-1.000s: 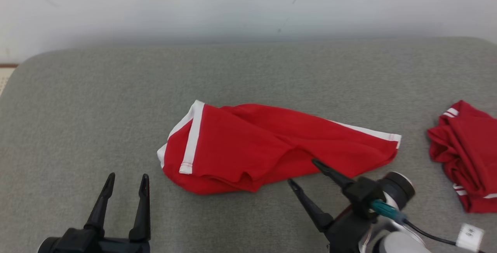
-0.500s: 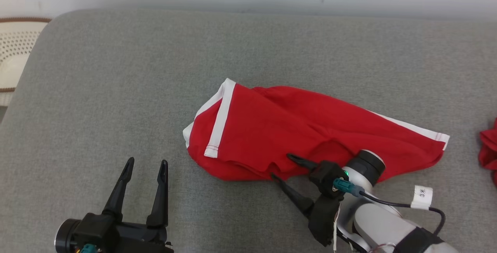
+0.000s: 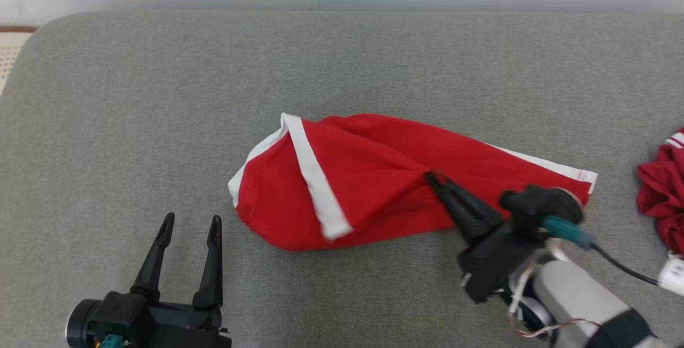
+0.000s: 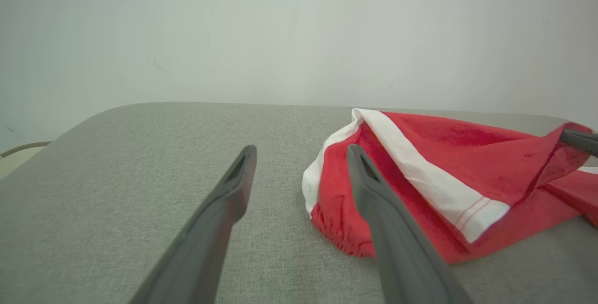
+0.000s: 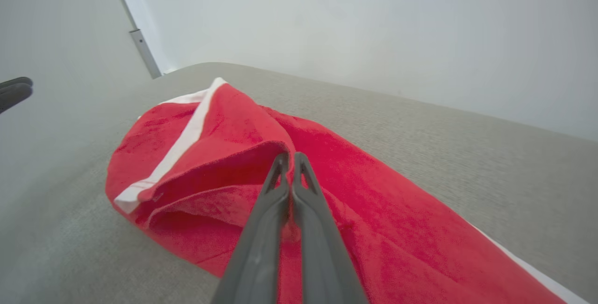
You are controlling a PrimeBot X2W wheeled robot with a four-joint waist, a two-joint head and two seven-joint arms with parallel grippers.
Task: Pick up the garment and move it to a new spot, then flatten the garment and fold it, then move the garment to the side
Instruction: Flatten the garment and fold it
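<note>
1. The red garment (image 3: 374, 177) lies crumpled at the centre of the head view, on the grey fabric-covered bench (image 3: 160, 97), stretched from centre-left out toward the right.
2. A white band (image 3: 315, 177) runs diagonally across its left part, and a thinner white edge follows its upper right side.
3. The right hand (image 3: 433, 178) comes in from the lower right of the head view. Its two dark fingers are pressed together and clamped on a fold of red cloth near the garment's middle.
4. In the right wrist view the pinched fold stands up as a ridge around the fingertips, while the rest of the cloth rests on the bench.
5. The left hand (image 3: 192, 221) sits at the lower left of the head view, fingers apart and holding nothing, just beside the garment's left end but not touching it.
6. A second red garment (image 3: 662, 187) with white stripes lies bunched at the right edge of the head view, well apart from the first.
</note>
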